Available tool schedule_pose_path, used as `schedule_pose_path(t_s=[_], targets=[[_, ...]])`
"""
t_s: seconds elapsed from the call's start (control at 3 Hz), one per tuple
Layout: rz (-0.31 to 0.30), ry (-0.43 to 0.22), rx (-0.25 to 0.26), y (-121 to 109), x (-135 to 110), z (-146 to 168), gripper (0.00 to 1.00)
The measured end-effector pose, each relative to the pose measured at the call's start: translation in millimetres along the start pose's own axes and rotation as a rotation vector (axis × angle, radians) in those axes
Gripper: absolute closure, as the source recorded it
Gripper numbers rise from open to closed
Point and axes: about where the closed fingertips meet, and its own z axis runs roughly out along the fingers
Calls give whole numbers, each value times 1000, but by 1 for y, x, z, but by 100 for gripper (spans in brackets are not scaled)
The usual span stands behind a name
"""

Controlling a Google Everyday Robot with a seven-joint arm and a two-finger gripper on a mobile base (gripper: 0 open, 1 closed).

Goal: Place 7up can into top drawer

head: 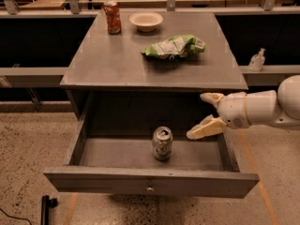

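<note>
Now | 7up can upright in top drawer, long axis vert | gripper spread wide, empty, not touching can | can to pic-left of gripper, lower

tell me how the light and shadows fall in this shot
Camera view: overhead light leaves the tabletop evenly lit, with a soft shadow under the chip bag; the back of the top drawer sits in deep shade; the lid of the 7up can shows a glint; the pale pincer, open, right of the can, is brightly lit.
</note>
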Motion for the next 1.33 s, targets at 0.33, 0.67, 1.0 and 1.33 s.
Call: schedule_pose_path(t_s=[0.33,0.67,1.0,1.33], targets=[[36,0,-32,2,-18,-45,41],[32,-37,-18,2,-51,-91,65],[18,-133,59,-2,-90,-131,88],[27,-153,77,-6,-94,-135,87]])
